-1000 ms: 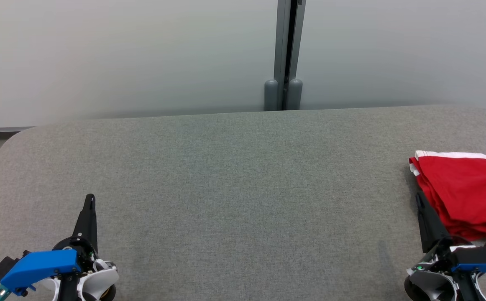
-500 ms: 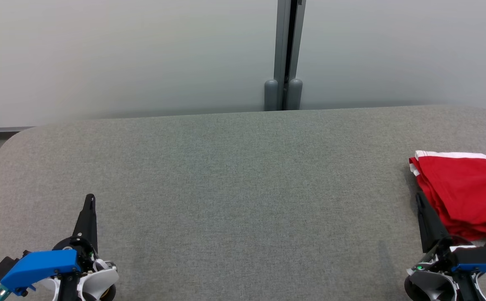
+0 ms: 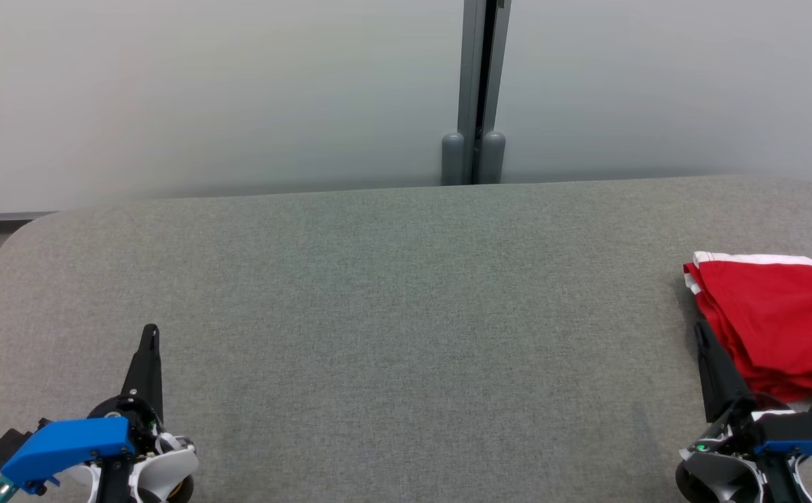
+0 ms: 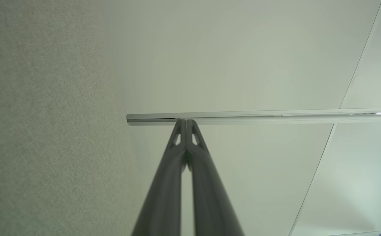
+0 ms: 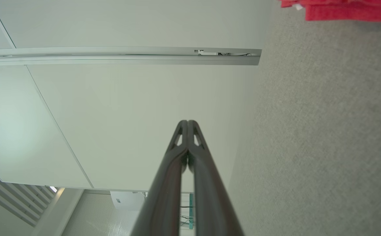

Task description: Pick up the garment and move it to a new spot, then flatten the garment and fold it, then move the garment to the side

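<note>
We judge the task done: the folded red-and-white cloth garment (image 3: pixel 780 318) lies at three o'clock on the grey fabric-topped table (image 3: pixel 406 314); our left gripper (image 3: pixel 149 332) and right gripper (image 3: pixel 700 331) are pinched closed, empty.

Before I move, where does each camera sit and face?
Head view: on the head, looking forward and down across the table to the wall; left gripper lower left, right gripper lower right by the red garment.
Left wrist view: on the left wrist, rolled sideways, looking along the shut gripper toward the wall's metal post.
Right wrist view: likewise along the shut right gripper, table at its right.
Shared: head and right wrist views both show the garment.
</note>
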Robot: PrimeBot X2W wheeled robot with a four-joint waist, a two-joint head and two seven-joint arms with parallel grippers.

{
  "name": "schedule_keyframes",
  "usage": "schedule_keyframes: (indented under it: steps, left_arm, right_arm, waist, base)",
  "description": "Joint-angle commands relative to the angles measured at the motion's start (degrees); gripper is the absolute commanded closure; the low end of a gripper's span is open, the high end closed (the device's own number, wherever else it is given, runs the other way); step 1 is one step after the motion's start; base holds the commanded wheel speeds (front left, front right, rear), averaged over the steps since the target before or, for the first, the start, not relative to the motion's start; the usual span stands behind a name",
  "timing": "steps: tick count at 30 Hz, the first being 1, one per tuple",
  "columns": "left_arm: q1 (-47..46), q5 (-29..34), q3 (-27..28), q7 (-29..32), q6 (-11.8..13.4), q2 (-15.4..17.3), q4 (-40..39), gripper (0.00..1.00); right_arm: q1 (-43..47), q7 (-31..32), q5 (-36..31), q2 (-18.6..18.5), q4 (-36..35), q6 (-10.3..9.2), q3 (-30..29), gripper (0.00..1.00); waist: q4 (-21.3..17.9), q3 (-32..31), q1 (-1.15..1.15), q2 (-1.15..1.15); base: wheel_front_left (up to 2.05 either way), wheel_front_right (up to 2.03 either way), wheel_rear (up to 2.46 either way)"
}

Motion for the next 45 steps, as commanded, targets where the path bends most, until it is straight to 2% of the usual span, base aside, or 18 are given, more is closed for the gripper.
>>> schedule_keyframes:
  steps: [1,45]
  left_arm:
    - [-0.57,-0.2,0.09,0.2,-0.3,-0.11,-0.23,1.0]
    - [-0.57,-0.21,0.07,0.19,-0.3,-0.11,-0.24,1.0]
  right_arm:
    - [-0.56,0.24,0.16,-0.27,-0.17,0.02,-0.1,1.0]
    - [-0.56,0.24,0.17,-0.27,-0.17,0.02,-0.09,1.0]
  waist:
    - [0.0,0.0,0.0,0.0]
    - [0.0,0.0,0.0,0.0]
  base:
    - [0.0,0.0,0.0]
    - [0.0,0.0,0.0]
